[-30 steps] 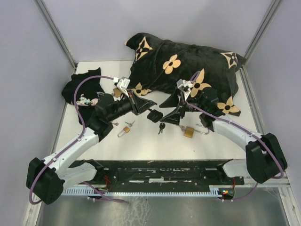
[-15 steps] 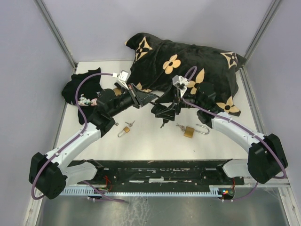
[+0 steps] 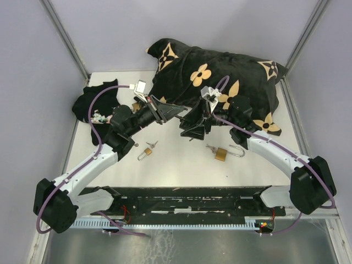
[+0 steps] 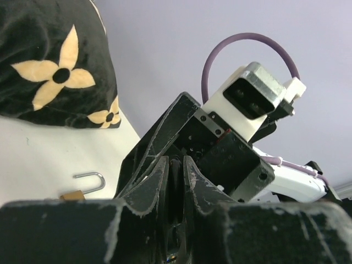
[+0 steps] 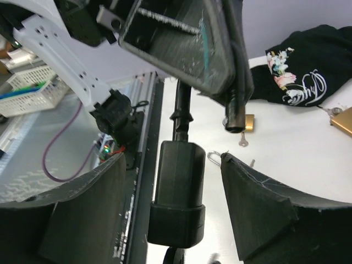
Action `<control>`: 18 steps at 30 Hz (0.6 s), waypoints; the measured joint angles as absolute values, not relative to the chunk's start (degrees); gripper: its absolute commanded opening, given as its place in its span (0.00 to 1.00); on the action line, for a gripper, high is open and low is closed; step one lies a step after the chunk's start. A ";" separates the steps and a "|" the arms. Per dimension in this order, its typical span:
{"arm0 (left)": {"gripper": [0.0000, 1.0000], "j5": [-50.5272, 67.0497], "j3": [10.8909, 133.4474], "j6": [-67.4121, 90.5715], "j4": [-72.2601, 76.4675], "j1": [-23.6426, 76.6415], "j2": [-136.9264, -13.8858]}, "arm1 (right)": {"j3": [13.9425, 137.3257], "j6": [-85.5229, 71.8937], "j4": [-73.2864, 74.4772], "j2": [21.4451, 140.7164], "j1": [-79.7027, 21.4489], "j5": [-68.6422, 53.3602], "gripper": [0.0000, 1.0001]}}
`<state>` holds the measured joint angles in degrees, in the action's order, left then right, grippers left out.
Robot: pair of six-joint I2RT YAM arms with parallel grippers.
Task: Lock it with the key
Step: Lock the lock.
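- The right pincer (image 5: 173,158) stands wide around the black lock (image 5: 177,190), with a gap at each finger.
- The left pincer (image 4: 175,168) is narrow and seems to hold the lock's thin rod. The lock's long axis runs from one pincer to the other.
- The key is probably at the lock's near end, bottom centre of the right wrist view, but it is too dark to be sure.
- A brass padlock (image 3: 221,154) and a smaller padlock (image 3: 146,153) lie on the tabletop (image 3: 181,173), well apart from the pincers and not in the way.

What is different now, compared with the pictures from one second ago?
The right hand rose with the left hand; its open fingers now flank the black lock that the left hand holds. Both hands drifted toward the pillow. The two brass padlocks on the table did not move.
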<state>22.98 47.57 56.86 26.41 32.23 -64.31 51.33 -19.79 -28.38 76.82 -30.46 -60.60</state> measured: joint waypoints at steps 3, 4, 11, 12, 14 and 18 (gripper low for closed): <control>0.03 22.94 47.27 57.80 26.72 32.23 -63.75 | 51.33 -24.32 -32.58 76.82 -30.17 -60.99 0.69; 0.03 22.87 47.18 58.08 26.81 32.23 -63.48 | 51.33 -25.63 -33.58 76.82 -30.09 -61.12 0.69; 0.03 22.57 46.24 60.88 29.78 32.23 -62.94 | 51.33 -30.26 -36.47 76.82 -29.54 -61.28 0.73; 0.03 22.55 46.02 61.39 30.44 32.23 -62.94 | 51.33 -31.07 -36.82 76.82 -29.39 -61.17 0.72; 0.03 22.48 45.65 62.43 31.42 32.23 -62.94 | 51.31 -32.69 -37.95 76.82 -29.04 -61.14 0.71; 0.03 21.54 44.40 64.66 33.36 32.23 -62.81 | 51.22 -35.99 -41.63 76.82 -28.42 -60.84 0.69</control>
